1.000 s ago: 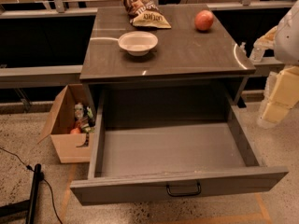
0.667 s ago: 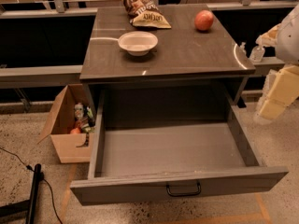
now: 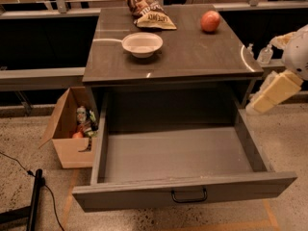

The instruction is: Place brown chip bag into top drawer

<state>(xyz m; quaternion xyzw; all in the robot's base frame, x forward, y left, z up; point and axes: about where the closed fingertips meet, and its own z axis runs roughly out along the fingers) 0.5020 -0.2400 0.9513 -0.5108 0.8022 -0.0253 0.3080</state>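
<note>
One tool [image 3: 260, 55] is all you have, and it sits near the right edge of your view, just off the right rim of the bench [image 3: 192, 61] and some way above its top. It is fully released. Behind it, the white arm [image 3: 298, 51] and a cream block-shaped link [image 3: 276, 91] hang beside the bench's right side.

Nearest to the tool on the bench top is the red-orange apple [image 3: 210, 21], toward the far right corner. The white bowl [image 3: 142, 44] stands upright left of centre, closer to the front edge. The brown chip bag [image 3: 147, 11] lies crumpled at the far edge, just behind the bowl and well apart from the tool.

Below the bench top, the top drawer [image 3: 178, 153] is pulled fully out toward you, its grey floor bare and its black handle [image 3: 188, 195] centred on the front panel. To the drawer's left, a cardboard box [image 3: 65, 131] rests on the speckled floor with small items inside.
</note>
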